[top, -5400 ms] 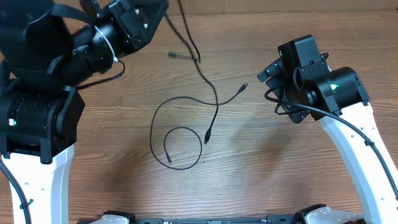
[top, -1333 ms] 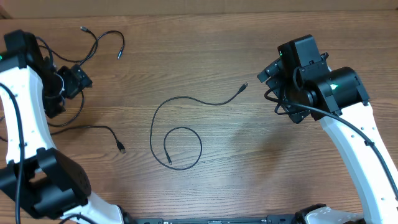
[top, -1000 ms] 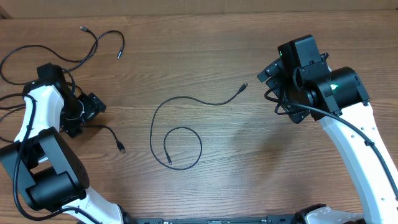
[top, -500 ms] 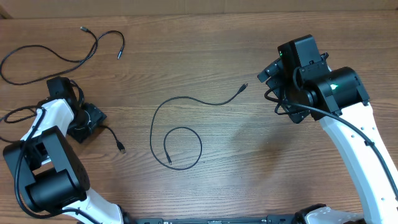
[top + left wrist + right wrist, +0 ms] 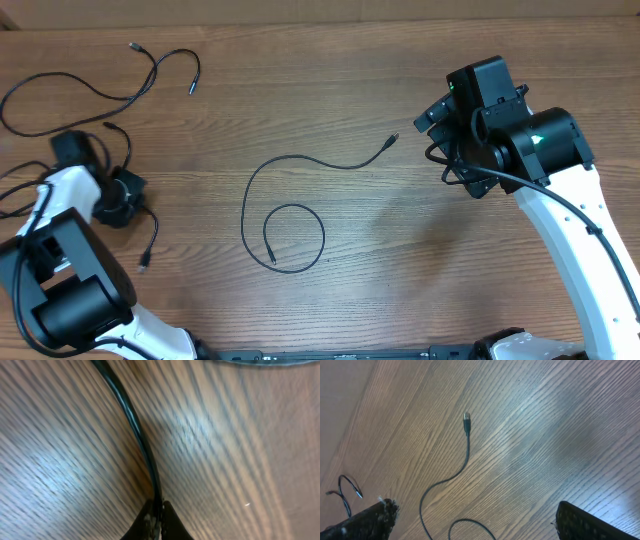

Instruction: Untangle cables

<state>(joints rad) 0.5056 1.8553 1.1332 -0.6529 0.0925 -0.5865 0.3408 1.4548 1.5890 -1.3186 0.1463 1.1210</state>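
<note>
Left gripper (image 5: 156,521) is pinched shut on a thin black cable (image 5: 135,430), low over the desk (image 5: 240,460) near its left edge. The cord trails to a plug end (image 5: 143,266) toward the near edge, a grip likely meant for dragging this one apart from the rest. Right gripper (image 5: 432,112) hangs empty over the right side with jaws wide apart, apparently idle and out of the way. A looped cable (image 5: 325,238) lies alone mid-desk and a further cable (image 5: 100,96) lies at the far left corner, neither visibly crossing the held one.
</note>
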